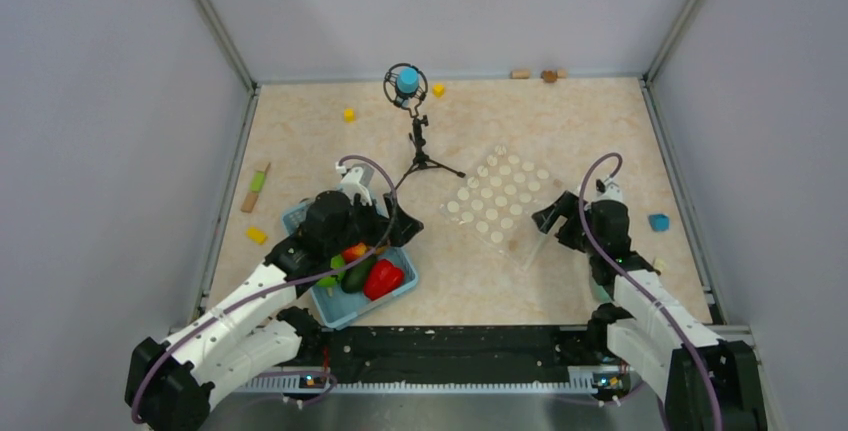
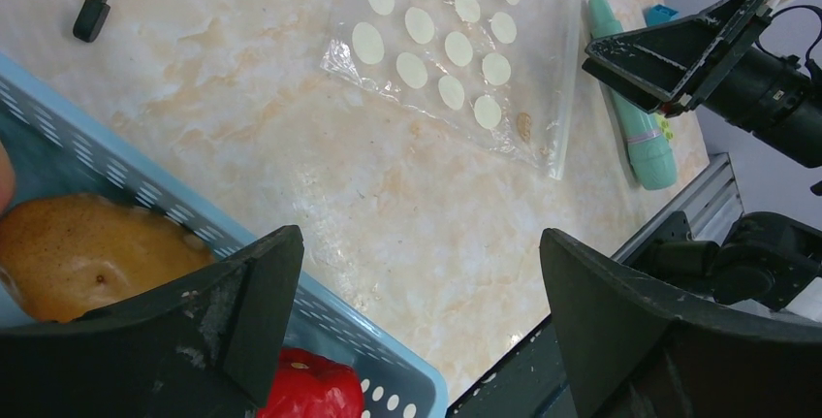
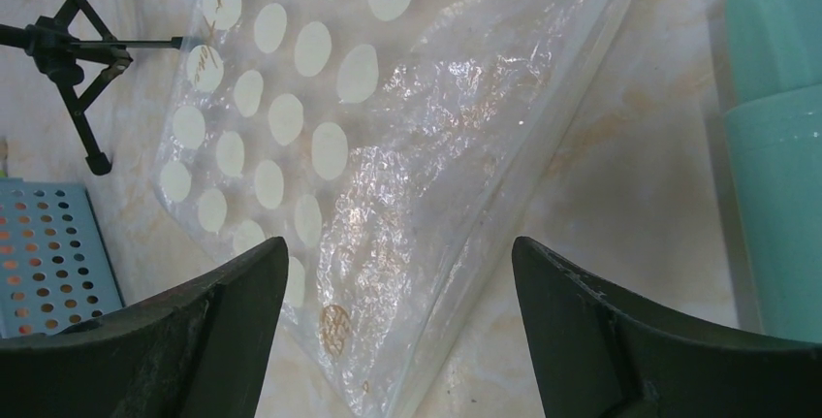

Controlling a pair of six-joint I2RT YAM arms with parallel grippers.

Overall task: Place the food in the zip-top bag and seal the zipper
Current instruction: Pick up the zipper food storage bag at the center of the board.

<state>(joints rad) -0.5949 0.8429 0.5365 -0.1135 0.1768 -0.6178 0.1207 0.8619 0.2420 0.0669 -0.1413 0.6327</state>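
Note:
The food lies in a light blue basket [image 1: 335, 313] at the front left: a red pepper [image 1: 383, 278], a dark green piece [image 1: 358, 276] and an orange piece [image 1: 353, 251]. My left gripper [image 1: 388, 229] hangs open over the basket's far right rim [image 2: 194, 214]. Its wrist view shows a brown-orange piece [image 2: 87, 253] and the red pepper [image 2: 310, 389] beneath it. The zip-top bag [image 1: 497, 201] lies flat and empty right of centre. Its zipper [image 3: 543, 146] runs along the edge nearest my right gripper [image 3: 399, 243]. That gripper hovers open above the middle of the bag's zipper edge, with nothing between its jaws.
A microphone on a small black tripod [image 1: 425, 156] stands just behind the basket and bag. A teal cylinder [image 3: 775, 146] lies right of the bag. Yellow cubes [image 1: 349, 114], a green-and-orange stick [image 1: 256, 187] and a blue cube [image 1: 658, 221] are scattered about.

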